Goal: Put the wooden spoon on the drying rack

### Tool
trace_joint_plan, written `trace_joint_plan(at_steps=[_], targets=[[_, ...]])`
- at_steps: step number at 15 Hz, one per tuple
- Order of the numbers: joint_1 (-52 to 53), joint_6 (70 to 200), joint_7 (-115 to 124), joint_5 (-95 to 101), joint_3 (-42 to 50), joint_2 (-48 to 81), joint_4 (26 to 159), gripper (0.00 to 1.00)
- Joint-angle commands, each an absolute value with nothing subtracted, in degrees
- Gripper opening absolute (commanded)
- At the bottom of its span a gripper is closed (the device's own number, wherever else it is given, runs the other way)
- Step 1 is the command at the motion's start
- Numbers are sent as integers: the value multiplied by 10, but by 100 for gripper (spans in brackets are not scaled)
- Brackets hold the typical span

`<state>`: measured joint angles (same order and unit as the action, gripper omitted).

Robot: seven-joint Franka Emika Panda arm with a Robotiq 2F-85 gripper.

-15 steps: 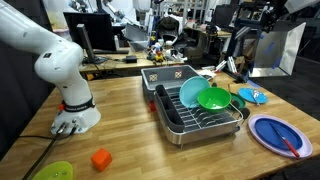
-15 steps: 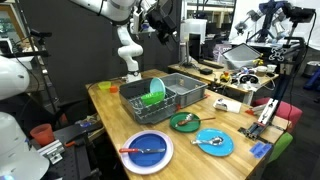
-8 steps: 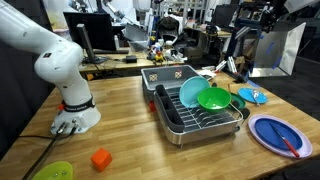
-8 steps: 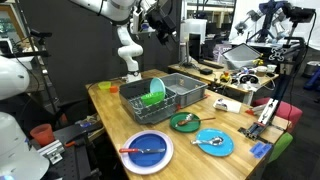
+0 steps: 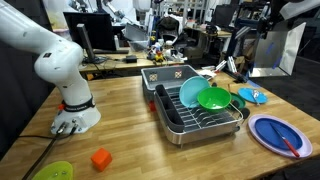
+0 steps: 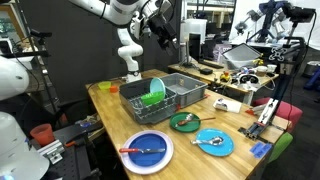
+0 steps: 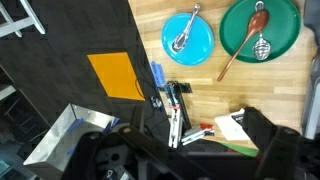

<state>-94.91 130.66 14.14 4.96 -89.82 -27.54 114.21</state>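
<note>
The wooden spoon [image 7: 240, 46] lies slantwise on a dark green plate [image 7: 285, 35] beside a wire whisk, its darker bowl end at the top. In an exterior view the same spoon [image 6: 186, 120] rests on the green plate in front of the drying rack [image 6: 178, 98]. This dark wire rack [image 5: 190, 122] holds a green bowl and a teal plate. My gripper [image 7: 190, 150] hangs high above the table, open, with nothing between its fingers [image 7: 268, 140]. In both exterior views the gripper [image 6: 160, 22] [image 5: 262, 18] is well above the rack and away from the spoon.
A light blue plate [image 7: 188, 38] with a metal spoon lies next to the green plate. A dark blue plate [image 6: 148, 150] carries a red-orange utensil. An orange block [image 5: 100, 158] and a yellow-green bowl [image 5: 55, 172] sit near the table's front. A second robot base [image 5: 72, 105] stands on the table.
The arm high above the table has shifted slightly; the gripper stays open. Nothing on the table has moved.
</note>
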Motion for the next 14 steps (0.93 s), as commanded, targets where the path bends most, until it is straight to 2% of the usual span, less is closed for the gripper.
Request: trace_joint_plan(at_steps=[1, 4, 8, 10, 11, 14], targets=[[-1013, 1311, 105, 12, -968, -231, 1131, 100], [-1076, 1312, 51, -61, -1032, -222, 1125, 100], [-1164, 1316, 12, -176, -1096, -270, 1102, 100], [-1185, 1320, 16, -186, -1099, -315, 1086, 100], [-1151, 1316, 20, -176, -1076, -287, 1109, 100], [-1169, 1319, 25, -178, -1086, -316, 1095, 100]])
